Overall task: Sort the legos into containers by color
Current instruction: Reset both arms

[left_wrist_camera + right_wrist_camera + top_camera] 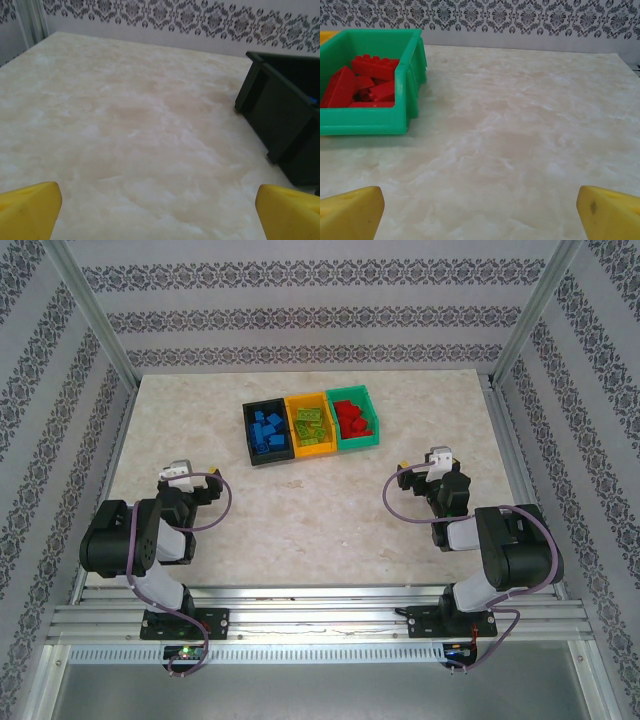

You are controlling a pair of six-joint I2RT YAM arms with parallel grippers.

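Marbled beige surface (pixel 300 505) holds, toward its far edge, a black plastic bin (pixel 248 435) of blue studded bricks (pixel 268 430), an orange-yellow plastic bin (pixel 308 398) of lime bricks (pixel 311 426) and a teal green plastic bin (pixel 360 446) of red bricks (pixel 353 418), so with sorting seemingly done the left end effector (pixel 160 210) and right end effector (pixel 480 210) hang empty toward the near edge, fingers spread.

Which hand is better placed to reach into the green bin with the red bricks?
Right. The green bin sits at the right end of the row, nearer the right hand; the left hand faces the black bin.
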